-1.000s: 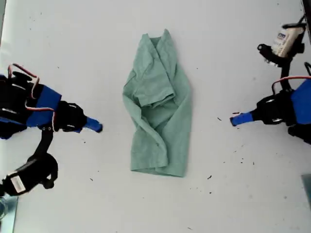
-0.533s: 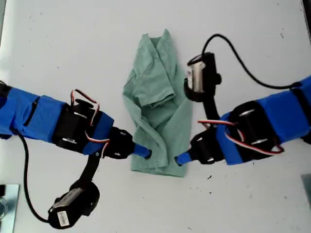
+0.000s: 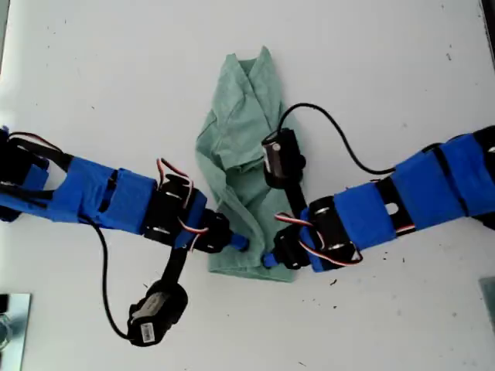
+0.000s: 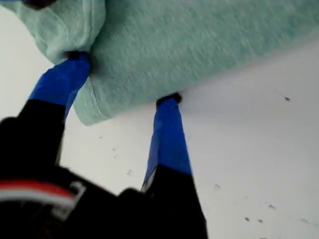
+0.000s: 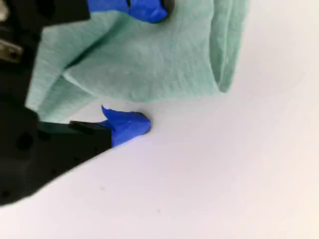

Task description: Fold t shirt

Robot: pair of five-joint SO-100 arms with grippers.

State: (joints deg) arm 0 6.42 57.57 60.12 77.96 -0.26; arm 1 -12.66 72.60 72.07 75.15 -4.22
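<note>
- The pale sage-green soft cloth t-shirt (image 3: 246, 131) lies folded narrow in the middle of the white bench (image 3: 387, 69), neck far, hem near.
- 2 blue arms meet at its near hem.
- My first gripper (image 4: 123, 78): jaws open, straddling a hem corner.
- My second gripper (image 5: 142, 67): jaws apart, cloth edge between them.

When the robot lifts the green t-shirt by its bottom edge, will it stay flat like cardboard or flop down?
It will probably flop. The t-shirt already lies in soft folds and wrinkles, so it likely bends wherever it isn't held. It looks thin and light, so both hands, my first hand and my second hand, at the hem should lift it easily. The loose folded layers may slide apart.
</note>
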